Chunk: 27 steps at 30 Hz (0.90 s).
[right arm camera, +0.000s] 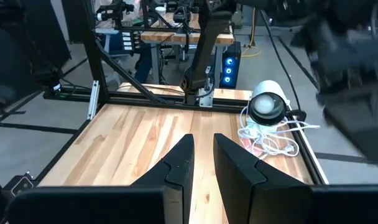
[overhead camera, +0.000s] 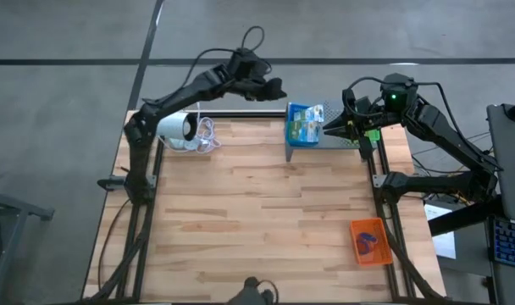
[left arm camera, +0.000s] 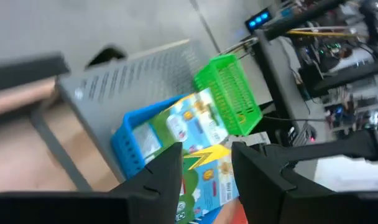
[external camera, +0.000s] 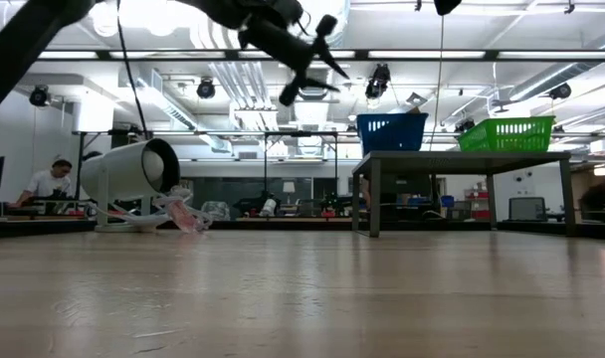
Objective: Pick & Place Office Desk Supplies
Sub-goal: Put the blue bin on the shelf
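The left gripper is hanging in the air above the far edge of the light wooden desk, just beside the blue plastic tray; its fingers are standing apart with nothing between them; the green-and-white flat packets are lying piled in that blue tray, which is sitting on the grey perforated metal stand next to the green plastic basket; the right gripper is hovering by the stand's other side, its fingers standing only narrowly apart and gripping nothing; the white cylinder with its coiled cable is lying at the desk's far left; the orange tray is sitting near the right front edge, holding what may be small red and blue loops
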{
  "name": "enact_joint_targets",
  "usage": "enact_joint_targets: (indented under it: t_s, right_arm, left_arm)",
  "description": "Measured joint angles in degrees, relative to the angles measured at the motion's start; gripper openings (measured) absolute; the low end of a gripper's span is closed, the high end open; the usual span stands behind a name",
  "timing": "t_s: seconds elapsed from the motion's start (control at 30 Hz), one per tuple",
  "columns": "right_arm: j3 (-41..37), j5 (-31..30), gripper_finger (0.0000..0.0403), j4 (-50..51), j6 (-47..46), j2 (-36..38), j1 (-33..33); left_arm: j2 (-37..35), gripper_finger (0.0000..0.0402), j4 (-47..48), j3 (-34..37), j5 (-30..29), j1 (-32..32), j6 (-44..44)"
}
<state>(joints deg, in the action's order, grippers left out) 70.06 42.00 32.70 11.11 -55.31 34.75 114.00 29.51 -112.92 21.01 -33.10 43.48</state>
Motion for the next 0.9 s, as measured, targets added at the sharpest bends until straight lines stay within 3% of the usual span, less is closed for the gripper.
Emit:
enact_joint_targets:
  t_s: [0.33,0.47,0.63,0.9]
  right_arm:
    - [0.0,0.0,0.0059,0.0,0.0,0.0,0.0]
    - [0.0,0.0,0.0059,0.0,0.0,0.0,0.0]
    - [0.0,0.0,0.0059,0.0,0.0,0.0,0.0]
    - [0.0,0.0,0.0059,0.0,0.0,0.0,0.0]
  left_arm:
    - [-11.3,0.0142,-0.1,0.0,-5.7,4.2,-28.6]
    - [-17.3,0.0142,-2.2,3.5,-12.4,8.3,-37.8]
    - [-26.5,0.0142,-7.6,14.2,-18.5,10.9,-40.6]
    - [-44.2,0.0143,-26.6,40.9,-19.1,10.9,-40.7]
